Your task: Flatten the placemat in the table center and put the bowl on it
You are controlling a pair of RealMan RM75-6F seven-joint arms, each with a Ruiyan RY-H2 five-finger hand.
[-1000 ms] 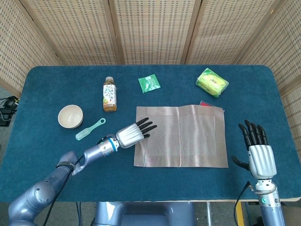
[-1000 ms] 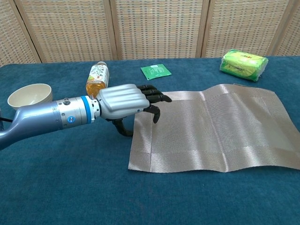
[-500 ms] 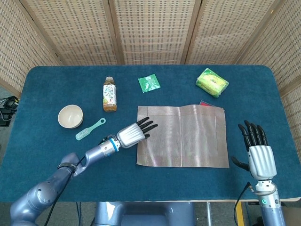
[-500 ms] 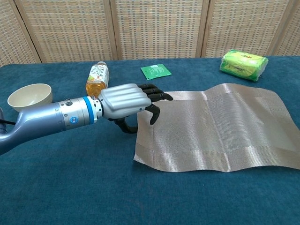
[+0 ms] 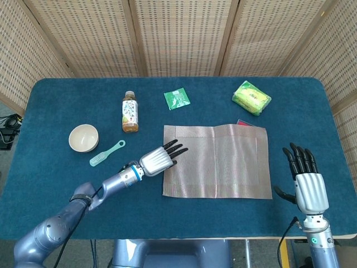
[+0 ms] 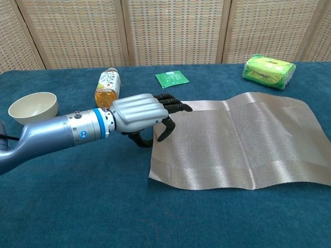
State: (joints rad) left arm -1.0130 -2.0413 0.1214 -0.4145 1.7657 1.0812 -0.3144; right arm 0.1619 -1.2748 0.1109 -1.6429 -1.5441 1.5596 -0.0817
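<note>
Chest view, placemat right edge cut off, right robot hand unseen.

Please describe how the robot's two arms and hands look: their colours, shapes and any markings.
Both hands, the left hand and the right hand, have ridged silver backs and black fingers. The left forearm is a smooth silver-grey tube with a blue wrist ring and a small round mark.
</note>
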